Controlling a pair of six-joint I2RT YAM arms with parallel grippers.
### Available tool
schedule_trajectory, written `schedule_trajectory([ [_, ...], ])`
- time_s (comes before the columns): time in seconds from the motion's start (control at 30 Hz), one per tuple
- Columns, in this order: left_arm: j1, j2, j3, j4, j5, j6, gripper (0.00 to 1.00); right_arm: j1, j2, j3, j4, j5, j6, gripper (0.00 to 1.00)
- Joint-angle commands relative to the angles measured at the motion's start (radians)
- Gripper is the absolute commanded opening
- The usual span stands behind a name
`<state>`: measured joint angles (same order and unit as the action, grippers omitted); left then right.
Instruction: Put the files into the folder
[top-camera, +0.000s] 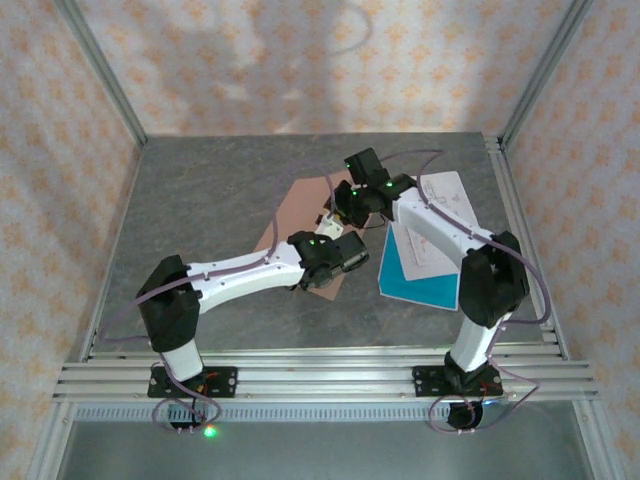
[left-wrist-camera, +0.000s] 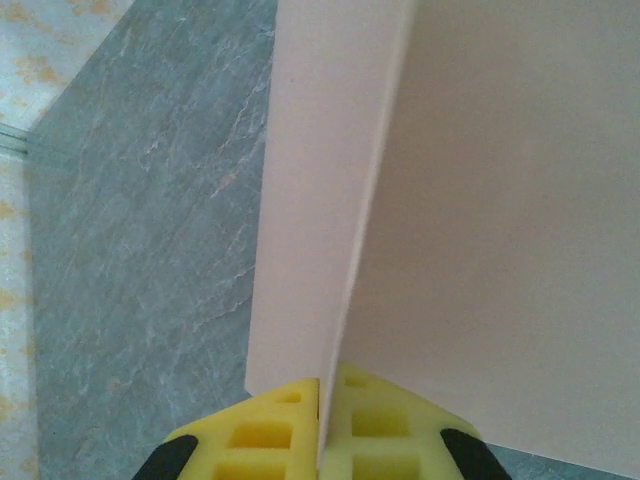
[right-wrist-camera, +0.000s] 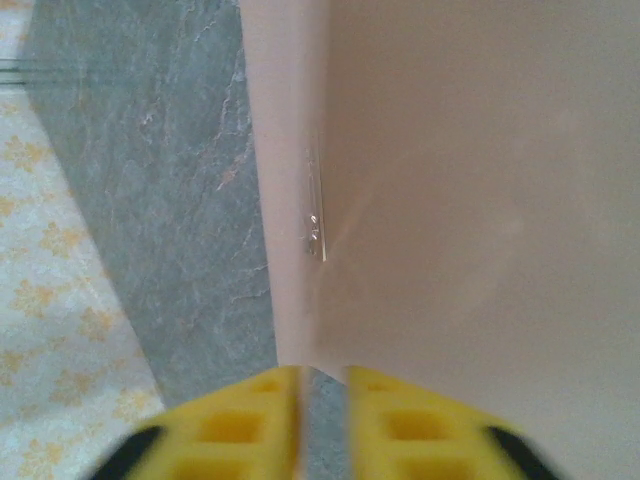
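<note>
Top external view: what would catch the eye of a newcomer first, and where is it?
The pinkish-brown folder lies in the middle of the table, and both arms reach in over it. In the left wrist view, the left end effector is shut on the edge of a folder flap. To the right lie the files, white printed pages on a teal sheet.

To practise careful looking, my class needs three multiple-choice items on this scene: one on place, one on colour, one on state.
1. The files lie: A) left of the folder; B) right of it; C) inside it.
2. The plain sheet is: A) teal; B) red; C) yellow.
3. The left fingers are: A) wide open; B) shut on the folder; C) shut on a sheet.
Answers: 1B, the top view shows them to its right; 2A, its near edge shows teal; 3B, the card is pinched between them.
</note>
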<state>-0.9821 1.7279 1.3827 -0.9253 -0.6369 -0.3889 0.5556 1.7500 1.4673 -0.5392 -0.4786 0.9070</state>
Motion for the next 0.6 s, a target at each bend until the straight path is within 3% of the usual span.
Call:
schedule_trajectory([
  [0.0,0.015,-0.073,-0.020,-0.001,-0.005,-0.031,0.00,-0.013,-0.100,-0.031,-0.019,0.047,-0.036,0.59],
  [0.07,0.033,-0.126,-0.055,0.028,0.055,-0.035,0.00,-0.019,-0.193,-0.110,0.027,0.132,-0.025,0.75],
  [0.13,0.056,-0.176,-0.087,0.054,0.113,-0.044,0.00,-0.022,-0.299,-0.227,0.096,0.220,0.011,0.83],
  [0.27,0.120,-0.280,-0.158,0.130,0.278,-0.053,0.00,-0.020,-0.446,-0.475,0.279,0.320,0.122,0.86],
  [0.37,0.166,-0.352,-0.217,0.201,0.386,-0.056,0.00,0.015,-0.374,-0.516,0.336,0.304,0.148,0.78],
  [0.47,0.205,-0.404,-0.260,0.244,0.463,-0.074,0.00,0.082,-0.206,-0.428,0.321,0.277,0.135,0.57],
  [0.57,0.237,-0.447,-0.295,0.273,0.517,-0.101,0.00,0.140,-0.053,-0.324,0.319,0.261,0.125,0.50],
])
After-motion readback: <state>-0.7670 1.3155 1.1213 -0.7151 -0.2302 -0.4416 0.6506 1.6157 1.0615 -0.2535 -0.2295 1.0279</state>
